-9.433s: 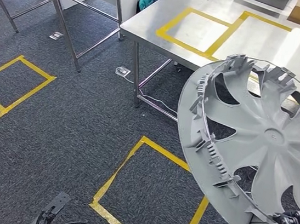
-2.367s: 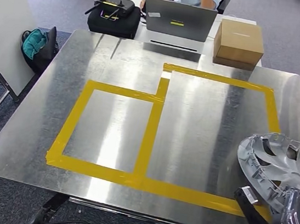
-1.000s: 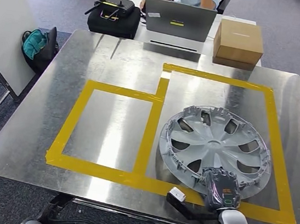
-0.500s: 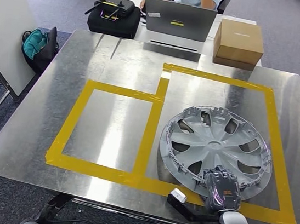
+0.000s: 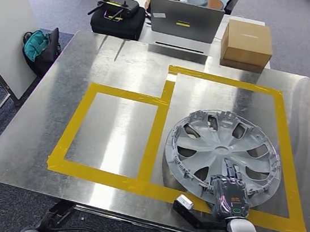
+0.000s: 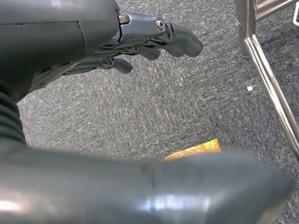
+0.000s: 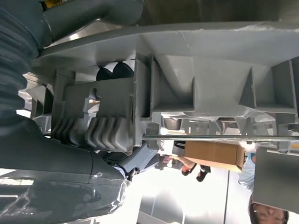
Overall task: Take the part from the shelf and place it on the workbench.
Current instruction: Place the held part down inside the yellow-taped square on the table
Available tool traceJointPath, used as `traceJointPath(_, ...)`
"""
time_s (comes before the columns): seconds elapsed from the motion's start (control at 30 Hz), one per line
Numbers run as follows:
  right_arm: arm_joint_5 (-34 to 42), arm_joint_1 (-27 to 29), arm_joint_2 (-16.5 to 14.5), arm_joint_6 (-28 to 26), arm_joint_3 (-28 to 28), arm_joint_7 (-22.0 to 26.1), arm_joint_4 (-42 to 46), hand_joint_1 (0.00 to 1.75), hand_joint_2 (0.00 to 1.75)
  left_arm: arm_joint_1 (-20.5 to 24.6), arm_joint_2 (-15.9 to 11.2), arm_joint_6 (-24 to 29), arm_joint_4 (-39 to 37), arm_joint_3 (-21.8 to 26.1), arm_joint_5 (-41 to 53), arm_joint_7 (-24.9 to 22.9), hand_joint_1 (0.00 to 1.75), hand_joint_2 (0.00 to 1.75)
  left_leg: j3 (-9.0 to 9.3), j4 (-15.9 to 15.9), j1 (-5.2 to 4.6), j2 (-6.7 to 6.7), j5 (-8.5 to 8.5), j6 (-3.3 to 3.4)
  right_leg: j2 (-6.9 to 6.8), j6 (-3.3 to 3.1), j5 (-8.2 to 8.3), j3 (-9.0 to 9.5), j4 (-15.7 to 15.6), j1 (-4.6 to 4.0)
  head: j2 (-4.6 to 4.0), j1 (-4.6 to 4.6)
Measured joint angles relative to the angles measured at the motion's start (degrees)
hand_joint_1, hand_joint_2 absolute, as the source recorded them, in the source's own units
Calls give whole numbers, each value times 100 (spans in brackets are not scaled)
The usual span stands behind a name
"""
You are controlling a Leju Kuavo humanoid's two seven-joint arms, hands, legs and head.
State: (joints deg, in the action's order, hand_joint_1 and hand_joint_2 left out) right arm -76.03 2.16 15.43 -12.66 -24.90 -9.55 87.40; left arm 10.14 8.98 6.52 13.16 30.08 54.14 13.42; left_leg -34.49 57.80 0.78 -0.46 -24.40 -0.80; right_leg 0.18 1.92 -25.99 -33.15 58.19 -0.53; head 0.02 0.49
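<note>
Down by the robot's side, the left hand (image 6: pixel 116 42) hangs over grey carpet with its dark fingers loosely apart and nothing in them, near a steel table leg (image 6: pixel 267 79). It has free room there and no part in the placing.

Across the bright sheet-metal workbench (image 5: pixel 121 66), the smaller yellow-taped rectangle (image 5: pixel 79 123) on the left lies bare. The grey plastic spoked wheel cover (image 5: pixel 222 150) now lies flat, ribbed side up, inside the larger yellow-taped rectangle (image 5: pixel 276 95) on the right; earlier it was still tilted in the air. Over the last second it has not shifted, so the placing looks done but for the release.

The right hand (image 5: pixel 229 195) sits at the cover's near rim. Against half a second ago its fingers show a little more spread over the rim in the head view. In the right wrist view they are curled about a rib of the rim (image 7: pixel 98 133), so I judge it still has hold, perhaps loosening.

The cover's near edge comes close to the near strip of tape, which runs just inside the bench edge, so the hand should lift away without dragging it. To the right there is bare metal between rim and tape. At the far side a laptop (image 5: pixel 184 20) and a brown cardboard box (image 5: pixel 245 43) stand well apart from the cover, with a seated person behind.
</note>
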Motion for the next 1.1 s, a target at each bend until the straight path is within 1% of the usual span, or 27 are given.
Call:
traceJointPath(0.23,103,0,0,4,8,-1,46,0,175,-12,-3,4,0,0,-45,9,0,0,-1,0,0,0,0,0,0,0,0,-1,0,0,0,1)
traceJointPath(0.7,875,177,-34,-304,320,178,637,0,175,-59,-17,21,0,0,-132,84,0,0,-8,0,0,-1,0,0,-4,0,0,-5,0,0,0,1)
traceJointPath(1.1,911,219,-70,-312,429,186,735,0,175,-68,-22,21,0,0,-138,99,0,0,-9,0,0,-1,0,0,-4,0,0,-7,0,0,0,1)
